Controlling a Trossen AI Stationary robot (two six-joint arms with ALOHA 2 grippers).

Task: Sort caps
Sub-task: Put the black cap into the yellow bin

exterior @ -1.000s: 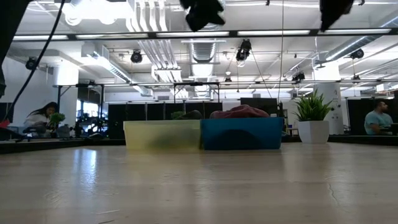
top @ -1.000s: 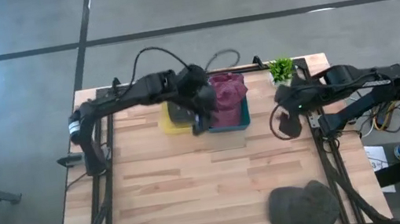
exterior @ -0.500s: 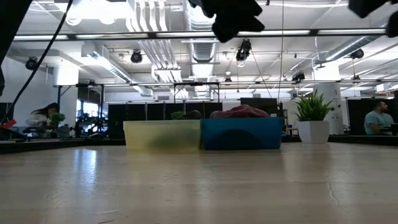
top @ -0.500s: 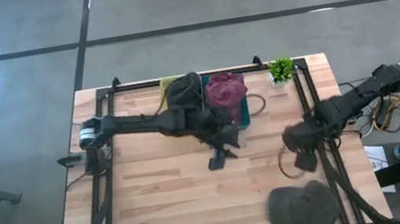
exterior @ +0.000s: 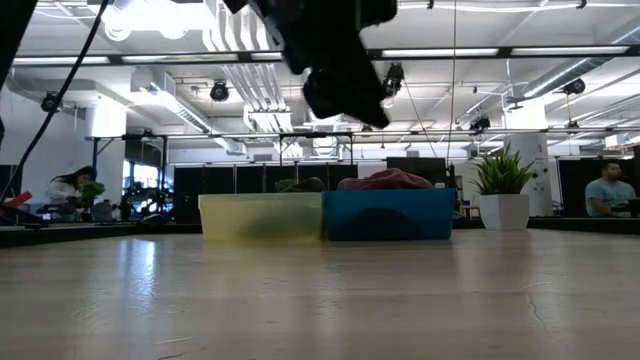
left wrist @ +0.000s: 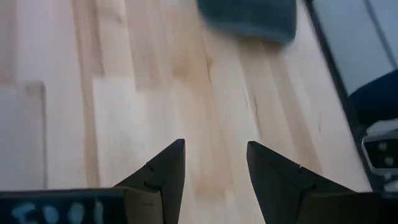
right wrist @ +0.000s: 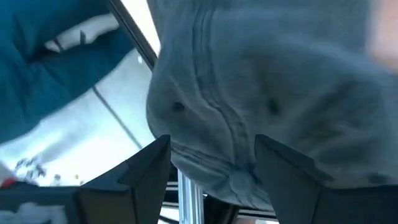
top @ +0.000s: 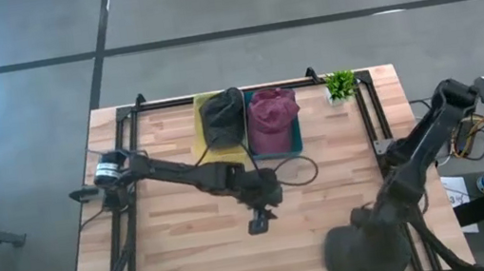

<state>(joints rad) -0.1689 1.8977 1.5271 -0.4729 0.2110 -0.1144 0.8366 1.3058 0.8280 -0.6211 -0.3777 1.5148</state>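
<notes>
The right hand (top: 366,221), fingers spread, has swung down over the last grey cap (top: 367,253); the left hand (top: 260,221), spread and empty, has left the bins (top: 209,150) behind.

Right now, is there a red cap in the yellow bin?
No, the yellow bin holds a dark cap; the red cap sits in the blue bin.

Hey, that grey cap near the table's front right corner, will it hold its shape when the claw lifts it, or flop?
The grey cap will probably flop: in the right wrist view its crown looks like soft, creased fabric. It likely weighs little for its size, so a pinch by the open right claw should carry it. It lies flat and seems unlikely to roll.
</notes>
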